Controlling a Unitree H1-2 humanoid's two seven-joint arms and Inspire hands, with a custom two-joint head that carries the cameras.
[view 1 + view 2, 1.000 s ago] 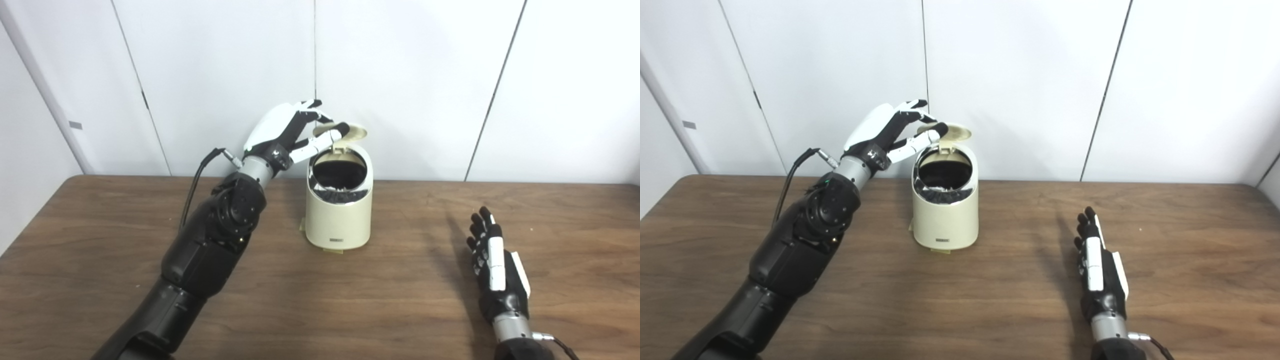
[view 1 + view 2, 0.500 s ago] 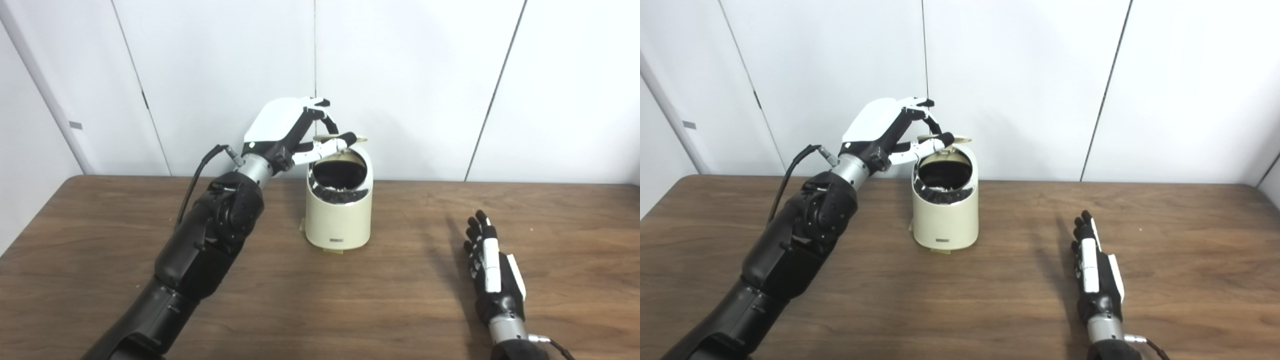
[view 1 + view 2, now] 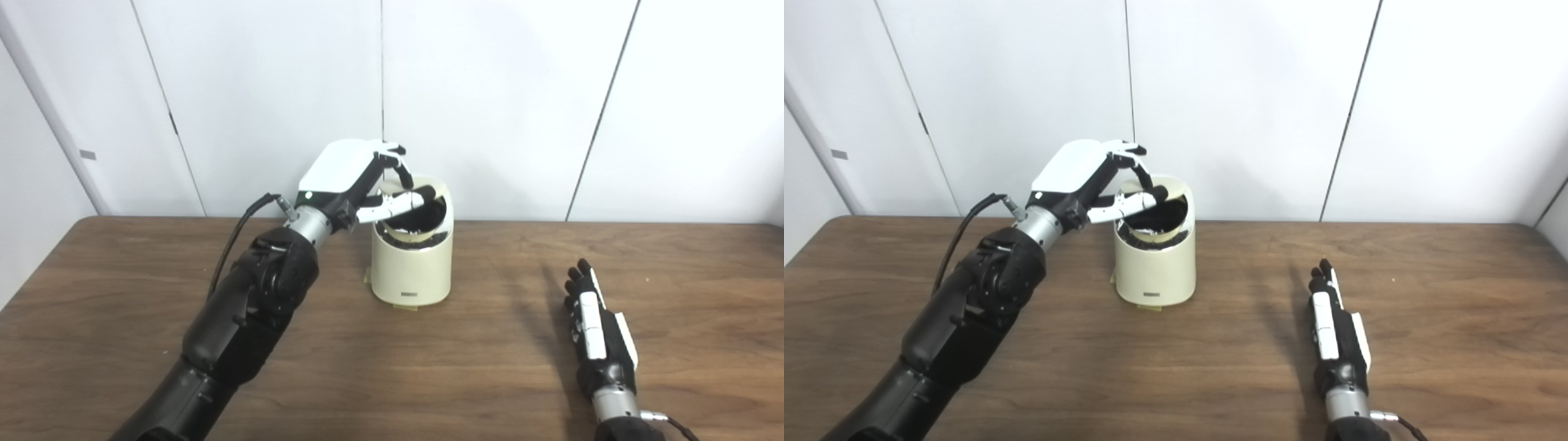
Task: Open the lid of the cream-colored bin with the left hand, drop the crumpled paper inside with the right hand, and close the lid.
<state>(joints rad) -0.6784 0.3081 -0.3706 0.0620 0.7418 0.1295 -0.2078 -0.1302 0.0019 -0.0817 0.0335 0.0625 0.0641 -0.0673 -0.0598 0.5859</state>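
Left hand [image 3: 358,184] pinching cream bin [image 3: 411,269] lid [image 3: 1165,190], tilted partly over the opening. Right hand [image 3: 1335,343] released, hovering over bench [image 3: 465,373].

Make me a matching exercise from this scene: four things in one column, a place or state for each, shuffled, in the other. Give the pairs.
Things
1. lid
2. left robot hand
3. right robot hand
4. bin

Places or states
A. hovering over the table, empty
B. stands mid-table near the wall
C. tilted, partly closed
D. fingers on the lid

Pairs: 1-C, 2-D, 3-A, 4-B
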